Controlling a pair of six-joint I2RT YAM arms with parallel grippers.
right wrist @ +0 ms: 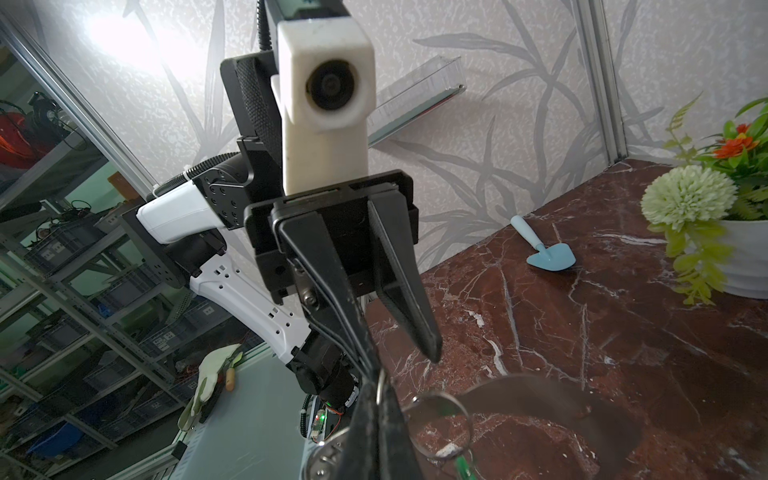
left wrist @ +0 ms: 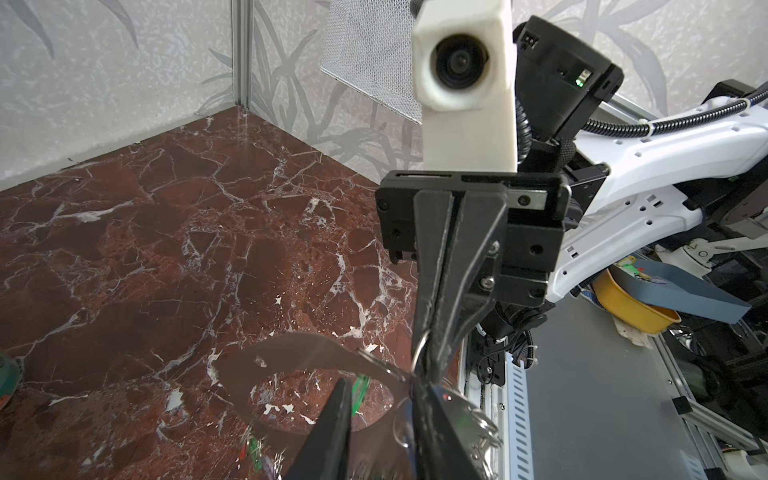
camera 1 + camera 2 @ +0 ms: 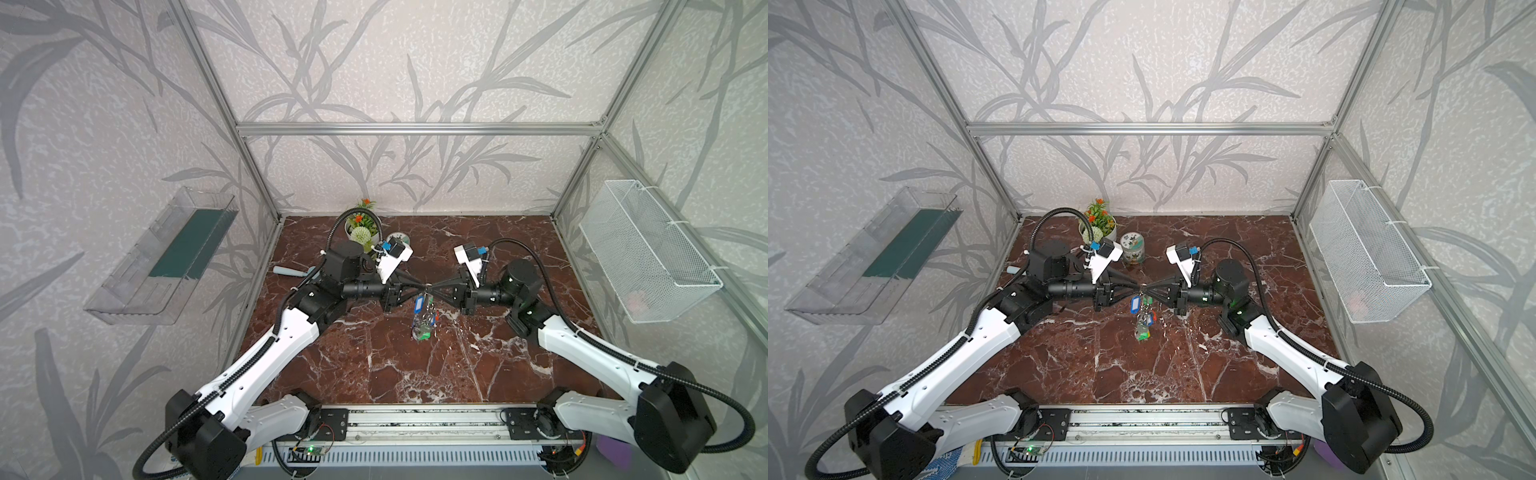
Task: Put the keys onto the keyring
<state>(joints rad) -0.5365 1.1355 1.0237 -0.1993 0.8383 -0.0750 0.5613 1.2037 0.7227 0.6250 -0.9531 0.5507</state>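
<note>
The flat grey oval metal keyring (image 2: pixel 291 353) hangs above the middle of the red-brown marble tabletop (image 3: pixel 374 365), pinched at its ring-fringed edge by the clenched right gripper (image 2: pixel 428 370), while the left gripper (image 1: pixel 405 365) stands released, jaws apart beside it. The small oblong plastic keys (image 3: pixel 1136 304) (blue, green and red show; lilac I cannot make out) dangle bunched beneath it and none lies loose on the tabletop, so the threading looks nearly or wholly done.
</note>
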